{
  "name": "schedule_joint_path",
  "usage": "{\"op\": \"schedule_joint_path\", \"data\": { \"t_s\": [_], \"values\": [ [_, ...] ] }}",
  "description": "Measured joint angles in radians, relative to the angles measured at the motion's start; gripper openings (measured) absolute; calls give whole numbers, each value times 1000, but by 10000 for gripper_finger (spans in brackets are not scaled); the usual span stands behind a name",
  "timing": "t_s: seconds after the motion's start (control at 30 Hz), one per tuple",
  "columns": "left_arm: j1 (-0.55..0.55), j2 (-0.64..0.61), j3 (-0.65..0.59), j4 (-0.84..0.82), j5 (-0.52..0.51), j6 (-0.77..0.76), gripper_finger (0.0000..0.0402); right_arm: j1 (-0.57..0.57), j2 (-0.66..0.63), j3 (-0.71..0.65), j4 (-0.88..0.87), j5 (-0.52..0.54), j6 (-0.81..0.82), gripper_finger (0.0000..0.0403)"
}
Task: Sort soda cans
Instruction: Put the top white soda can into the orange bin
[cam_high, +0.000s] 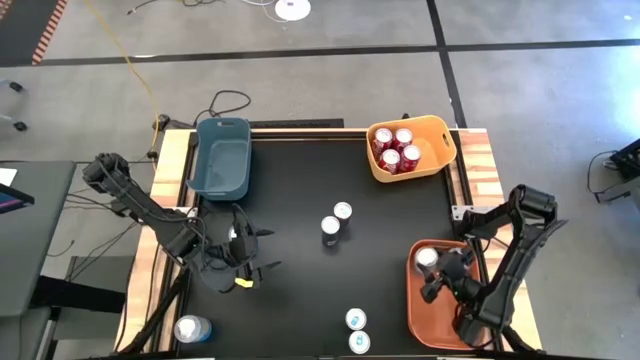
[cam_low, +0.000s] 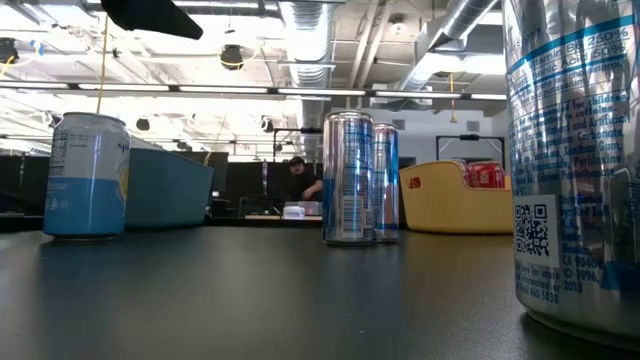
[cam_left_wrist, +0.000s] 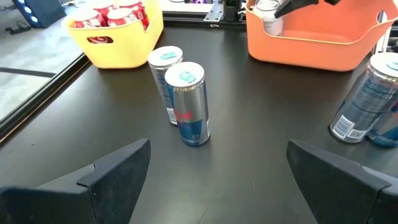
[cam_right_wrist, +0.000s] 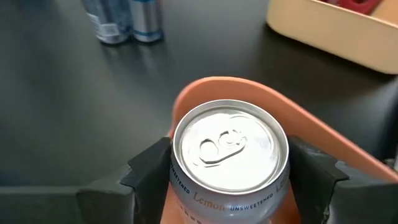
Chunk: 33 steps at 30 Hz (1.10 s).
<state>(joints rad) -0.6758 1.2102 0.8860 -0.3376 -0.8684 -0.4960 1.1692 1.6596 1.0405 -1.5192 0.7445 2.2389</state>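
Observation:
My right gripper (cam_high: 437, 272) is shut on a silver-grey can (cam_right_wrist: 229, 149) over the far left corner of the orange bin (cam_high: 432, 318). My left gripper (cam_high: 250, 256) is open and empty over the table's near left part; in its wrist view (cam_left_wrist: 217, 177) the fingers point toward two slim silver-and-blue cans (cam_left_wrist: 186, 102) standing upright mid-table (cam_high: 336, 219). Two more blue-topped cans (cam_high: 357, 330) stand at the near edge. A light blue can (cam_high: 190, 328) stands at the near left corner. Several red cans (cam_high: 397, 148) stand in the yellow bin (cam_high: 440, 135). My right gripper pinches the silver-grey can between its two fingers (cam_right_wrist: 146, 171), one on each side of the can's wall just under the top rim (cam_right_wrist: 181, 186). The fingers come slanting down from the near right. The can is upright; whether its bottom rests in the orange bin is hidden.
An empty dark blue bin (cam_high: 222, 155) stands at the far left. The low view shows the blue bin (cam_low: 165, 185), the yellow bin (cam_low: 450, 195) and a can close to the lens (cam_low: 575, 150). A person shows far behind the table (cam_low: 300, 180).

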Motion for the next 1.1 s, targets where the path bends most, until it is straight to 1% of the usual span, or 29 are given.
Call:
{"op": "schedule_joint_path", "data": {
  "t_s": [0.1, 0.27, 0.43, 0.7, 0.9, 1.0, 1.1],
  "values": [
    [0, 0, 0, -1, 0, -12, 373, -1, 0, 0, -1, -10, -15, 280],
    [0, 0, 0, -3, 0, -31, 373, 20, -2, 0, 34, -6, -97, 284],
    [0, 0, 0, -4, -1, -29, 373, 48, -4, 0, 14, 1, -69, 285],
    [0, 1, 1, -15, 0, -41, 373, 88, -43, 2, 36, 17, -82, 287],
    [0, 2, 1, -15, -1, -69, 373, 90, -42, 2, 55, 21, -70, 288],
    [0, 2, 1, -15, -1, -96, 373, 77, -42, 2, 53, 21, -78, 299],
    [0, 2, 1, -15, -1, -95, 373, 71, -41, 2, 25, 18, -72, 322]
  ]
}}
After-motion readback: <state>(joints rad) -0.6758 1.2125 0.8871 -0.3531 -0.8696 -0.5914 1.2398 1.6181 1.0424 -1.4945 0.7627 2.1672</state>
